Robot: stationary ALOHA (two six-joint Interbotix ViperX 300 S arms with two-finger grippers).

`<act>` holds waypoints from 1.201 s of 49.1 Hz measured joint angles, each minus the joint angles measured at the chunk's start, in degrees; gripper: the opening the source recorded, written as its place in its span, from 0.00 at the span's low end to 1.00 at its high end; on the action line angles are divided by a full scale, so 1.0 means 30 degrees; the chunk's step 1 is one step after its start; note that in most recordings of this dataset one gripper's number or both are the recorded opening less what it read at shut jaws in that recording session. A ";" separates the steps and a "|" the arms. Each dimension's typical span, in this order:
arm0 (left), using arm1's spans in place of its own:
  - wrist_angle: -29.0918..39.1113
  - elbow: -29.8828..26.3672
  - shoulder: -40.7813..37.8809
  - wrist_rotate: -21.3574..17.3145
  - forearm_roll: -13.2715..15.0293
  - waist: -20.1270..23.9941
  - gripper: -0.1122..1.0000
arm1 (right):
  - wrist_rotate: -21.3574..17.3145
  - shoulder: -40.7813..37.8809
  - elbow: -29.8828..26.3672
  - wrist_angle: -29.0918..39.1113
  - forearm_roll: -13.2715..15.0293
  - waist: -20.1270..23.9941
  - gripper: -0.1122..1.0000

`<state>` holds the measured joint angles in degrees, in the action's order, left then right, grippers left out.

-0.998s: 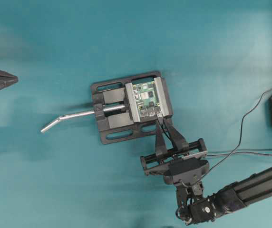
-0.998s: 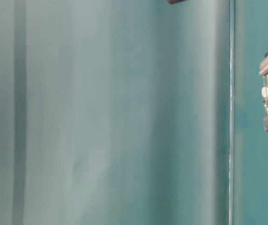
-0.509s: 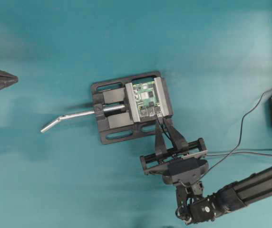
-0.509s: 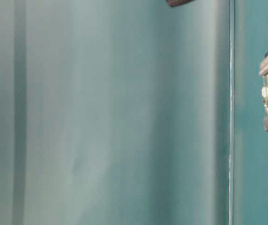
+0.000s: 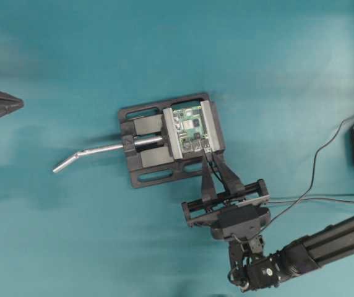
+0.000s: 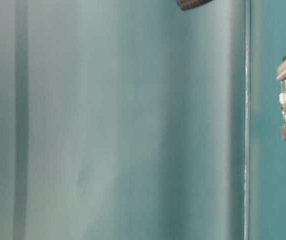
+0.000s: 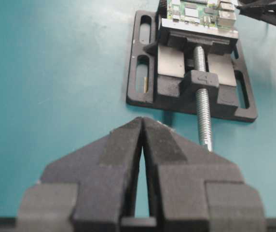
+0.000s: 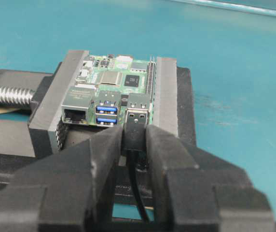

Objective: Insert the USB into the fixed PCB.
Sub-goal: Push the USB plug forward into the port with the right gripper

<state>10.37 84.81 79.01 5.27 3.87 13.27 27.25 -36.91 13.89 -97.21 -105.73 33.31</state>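
— Looking down from overhead, we see the teal table (image 5: 276, 55) first, and on it, near the middle, the black vise (image 5: 168, 139) with its silver bent handle (image 5: 93, 151) sticking out toward the table's left edge.

— And the fixed PCB (image 5: 190, 129)?

— We find it clamped between the vise's grey jaws at the vise's right end, green face up.

— Where do our arms stand?

— Our right gripper (image 8: 134, 137) sits at the near edge of the vise, fingers pinched on the USB (image 8: 136, 126). Our left gripper (image 7: 142, 126) hangs over bare table off the vise's handle end, fingers pressed together on nothing.

— How is the USB placed?

— Its silver tip meets the board's rightmost port, beside the two blue ones. We cannot tell how deep it sits. Its thin black cable (image 8: 137, 186) drops down between the fingers.
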 measured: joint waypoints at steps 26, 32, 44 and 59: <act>0.0029 0.0000 0.0000 0.0000 0.0029 -0.0029 0.13 | 0.0059 0.0322 0.0146 -0.0029 0.0088 -0.0352 0.29; 0.0000 0.0000 -0.0029 0.0000 0.0029 -0.0029 0.13 | 0.0029 0.0322 0.0205 0.0000 0.0117 -0.0352 0.29; 0.0000 0.0000 0.0000 0.0000 0.0000 -0.0029 0.13 | -0.0264 0.0322 0.0293 0.0000 0.0234 -0.0352 0.29; 0.0029 0.0000 0.0000 0.0029 0.0029 -0.0029 0.13 | -0.0264 0.0322 0.0381 0.0000 0.0439 -0.0352 0.29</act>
<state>10.46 84.81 79.01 5.36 3.96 13.18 26.46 -35.95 15.03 -97.21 -104.41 32.26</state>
